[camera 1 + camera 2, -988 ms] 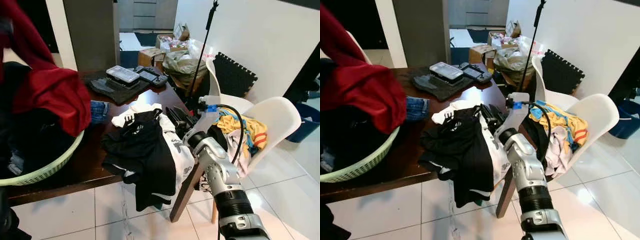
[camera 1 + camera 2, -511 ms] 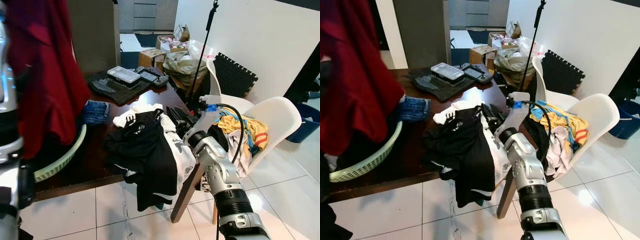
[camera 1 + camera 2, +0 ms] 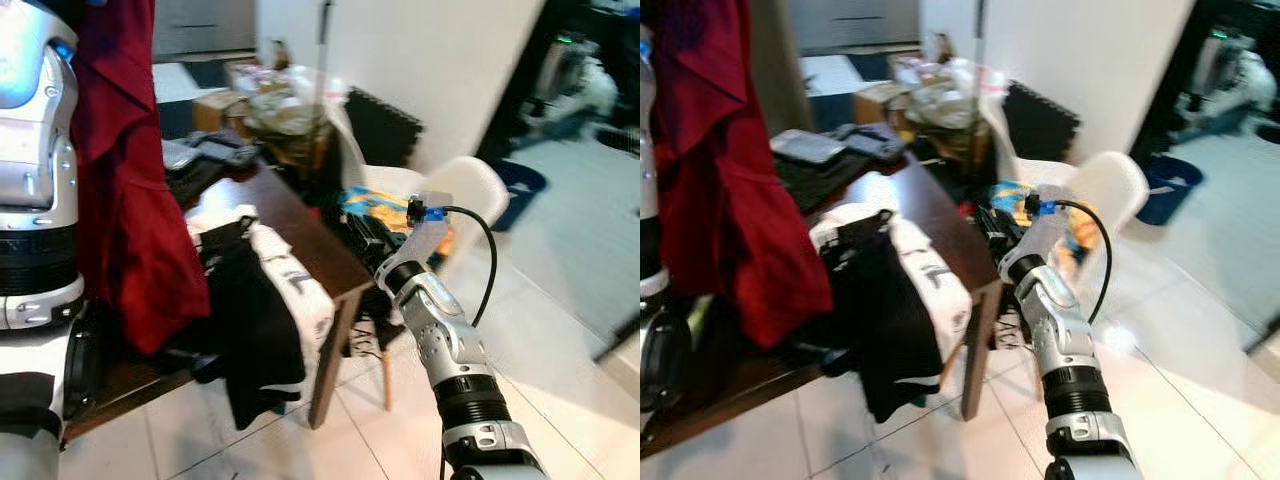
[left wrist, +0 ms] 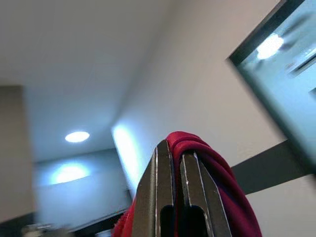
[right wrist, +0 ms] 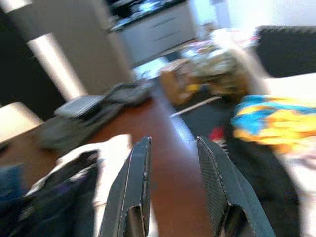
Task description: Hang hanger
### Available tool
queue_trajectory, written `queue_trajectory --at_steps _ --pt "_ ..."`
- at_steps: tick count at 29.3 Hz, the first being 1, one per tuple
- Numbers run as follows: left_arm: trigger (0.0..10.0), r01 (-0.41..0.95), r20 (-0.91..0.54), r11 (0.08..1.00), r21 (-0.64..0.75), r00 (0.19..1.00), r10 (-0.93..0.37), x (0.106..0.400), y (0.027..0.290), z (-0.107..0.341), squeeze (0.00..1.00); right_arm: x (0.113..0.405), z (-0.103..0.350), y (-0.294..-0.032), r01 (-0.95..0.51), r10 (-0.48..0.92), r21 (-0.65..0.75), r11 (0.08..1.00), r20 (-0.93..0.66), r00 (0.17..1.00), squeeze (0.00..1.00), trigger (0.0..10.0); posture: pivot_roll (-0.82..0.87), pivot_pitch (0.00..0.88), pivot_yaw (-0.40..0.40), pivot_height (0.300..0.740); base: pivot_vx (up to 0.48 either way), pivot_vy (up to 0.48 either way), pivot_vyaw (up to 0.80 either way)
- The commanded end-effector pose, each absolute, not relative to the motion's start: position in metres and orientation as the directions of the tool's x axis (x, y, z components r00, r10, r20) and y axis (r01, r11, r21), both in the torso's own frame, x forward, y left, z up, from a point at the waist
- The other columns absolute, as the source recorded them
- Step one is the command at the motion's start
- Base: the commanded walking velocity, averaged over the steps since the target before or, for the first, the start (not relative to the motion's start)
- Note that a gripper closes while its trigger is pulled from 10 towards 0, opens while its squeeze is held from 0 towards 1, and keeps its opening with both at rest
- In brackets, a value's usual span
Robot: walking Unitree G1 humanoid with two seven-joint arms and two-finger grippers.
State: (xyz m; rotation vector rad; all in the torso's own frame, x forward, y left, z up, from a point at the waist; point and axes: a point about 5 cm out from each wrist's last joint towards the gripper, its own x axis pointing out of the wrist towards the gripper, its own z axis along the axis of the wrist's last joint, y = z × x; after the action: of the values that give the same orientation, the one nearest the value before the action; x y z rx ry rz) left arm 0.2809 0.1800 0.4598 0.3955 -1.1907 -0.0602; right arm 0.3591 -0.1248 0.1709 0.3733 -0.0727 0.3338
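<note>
A dark red garment hangs from high up on my left, in front of my raised left arm. In the left wrist view my left gripper is shut on a fold of this red cloth, with ceiling and wall behind it. My right gripper reaches over the near right corner of the brown table. Its fingers stand open with nothing between them, pointing across the table top.
Black and white clothes hang over the table's front edge. A white chair with colourful clothes stands right of the table. Boxes and bags lie behind, and a blue bin further right. Tiled floor opens to the right.
The left arm has lifted the red garment up out of the green basket, so it now hangs full length. The camera has turned right and blurred; the right arm has moved sideways.
</note>
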Motion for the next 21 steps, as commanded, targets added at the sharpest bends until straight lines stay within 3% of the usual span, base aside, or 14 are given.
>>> queue_trajectory --at_steps 1,21 --pt "0.0 -0.133 0.909 0.937 0.322 0.320 -0.267 0.274 0.175 0.469 0.00 0.361 0.172 -0.128 -0.303 0.275 0.345 0.888 0.129 0.953 0.00 10.0 0.07 0.000 -0.056 0.740 0.000 0.000 -0.80" --pt "0.0 -0.036 0.931 0.965 0.259 0.276 -0.240 0.271 0.162 0.473 0.00 0.364 0.172 -0.143 -0.219 0.182 0.354 0.909 0.134 0.974 0.00 10.0 0.06 0.000 -0.046 0.740 0.000 0.000 -0.80"
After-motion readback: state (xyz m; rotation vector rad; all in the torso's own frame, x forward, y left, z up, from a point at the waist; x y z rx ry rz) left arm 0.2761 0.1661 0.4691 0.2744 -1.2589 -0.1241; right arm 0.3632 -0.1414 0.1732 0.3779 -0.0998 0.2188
